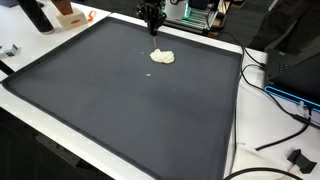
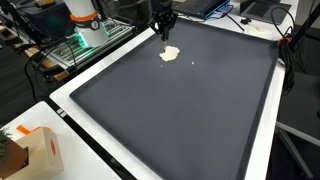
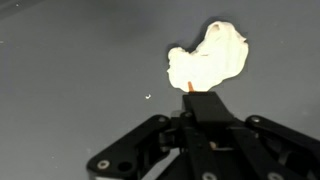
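Pincer [image 3: 191, 93], its fingers closed on a thin stick-like thing, hangs over the dark mat [image 1: 120, 110] with its tip just beside the edge of a crumpled white lump [image 3: 208, 60], which lies toward the arm's side of the mat in both exterior views.

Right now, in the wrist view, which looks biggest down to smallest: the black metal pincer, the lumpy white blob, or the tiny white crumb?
1. The black metal pincer, though it sits nearest the camera, so it looks extra big.
2. The lumpy cream-white blob.
3. The tiny white crumb on the dark grey mat.
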You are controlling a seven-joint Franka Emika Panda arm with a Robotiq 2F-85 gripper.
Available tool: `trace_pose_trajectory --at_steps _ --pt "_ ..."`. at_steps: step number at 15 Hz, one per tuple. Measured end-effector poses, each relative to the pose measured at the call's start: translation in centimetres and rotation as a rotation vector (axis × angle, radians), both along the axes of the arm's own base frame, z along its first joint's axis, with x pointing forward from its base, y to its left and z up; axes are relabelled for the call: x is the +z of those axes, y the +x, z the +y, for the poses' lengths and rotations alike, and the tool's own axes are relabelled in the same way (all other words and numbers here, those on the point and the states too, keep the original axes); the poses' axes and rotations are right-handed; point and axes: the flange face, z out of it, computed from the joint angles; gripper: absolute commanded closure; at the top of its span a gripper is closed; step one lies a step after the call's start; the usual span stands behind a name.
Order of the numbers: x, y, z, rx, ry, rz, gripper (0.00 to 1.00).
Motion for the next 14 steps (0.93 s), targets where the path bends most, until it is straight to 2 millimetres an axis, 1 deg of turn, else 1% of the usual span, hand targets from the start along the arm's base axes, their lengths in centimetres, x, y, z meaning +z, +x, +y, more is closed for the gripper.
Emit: trace_pose_trajectory --at_steps 6,14 --pt "0.1 -0.7 2.1 0.027 -0.222 0.007 0.97" --pt "0.1 -1.5 4.1 0.076 -0.510 0.061 0.97"
